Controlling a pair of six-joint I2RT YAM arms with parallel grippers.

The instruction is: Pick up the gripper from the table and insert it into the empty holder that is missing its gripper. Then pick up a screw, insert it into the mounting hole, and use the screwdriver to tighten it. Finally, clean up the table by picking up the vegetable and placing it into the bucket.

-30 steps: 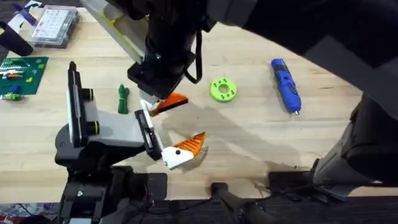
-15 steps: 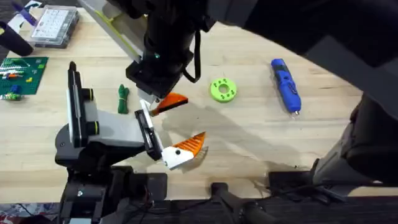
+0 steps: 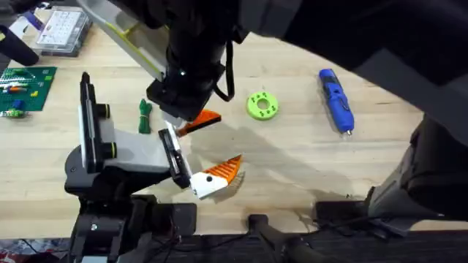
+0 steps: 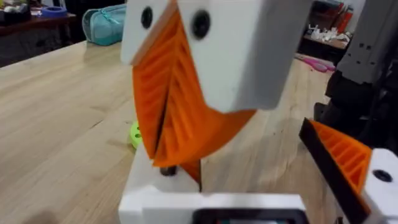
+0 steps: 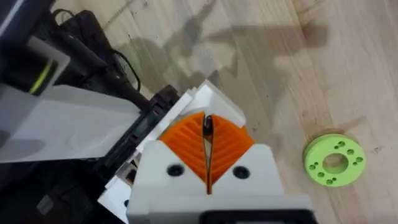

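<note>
The right claw, pinched shut on a small black screw, risks missing the mounting hole in the gripper and dropping the screw.

We see a right arm clad in black, its bulky housing carrying a small teal indicator light and a black cable looping beside it. A pale link with a yellow-green stripe runs behind it. The right gripper has white block fingers faced with orange ribbed pads, each block bearing a dark round screw hole. The left gripper has the same build: white blocks with two dark screw holes, orange chevron-ribbed pads, and a white base bar beneath.
</note>
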